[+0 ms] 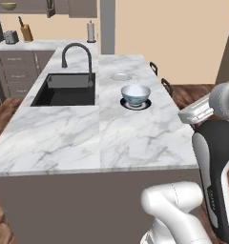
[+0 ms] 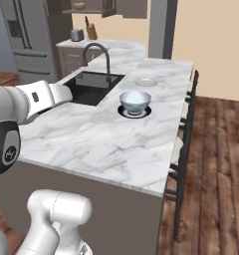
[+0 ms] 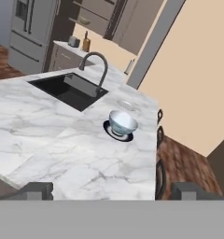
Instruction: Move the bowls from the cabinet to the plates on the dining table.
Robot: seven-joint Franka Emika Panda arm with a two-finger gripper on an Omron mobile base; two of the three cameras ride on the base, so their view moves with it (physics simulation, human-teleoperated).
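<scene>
Left base view: the white patterned bowl (image 1: 135, 94) sits on the black-rimmed plate (image 1: 135, 104) on the marble tabletop (image 1: 64, 138), right of the sink (image 1: 66, 89); the pale plate (image 1: 120, 76) lies bare just beyond it. The olive-tan bowl (image 1: 8, 5) rests in the open cabinet (image 1: 26, 5) at far left. Right base view: the same bowl-on-plate pair stands near the tabletop's right edge, and the olive-tan bowl shows high on the cabinet shelf behind the faucet (image 2: 97, 59). Hand view: the pincer (image 3: 115, 190) is spread wide, fingertips (image 3: 37, 190) far apart, holding nothing, well clear of the tabletop. One bowl appears delivered. Judged next step: drive toward the cabinet, keep the pincer spread, approach the olive-tan bowl's rim level, and avoid the cabinet door.
</scene>
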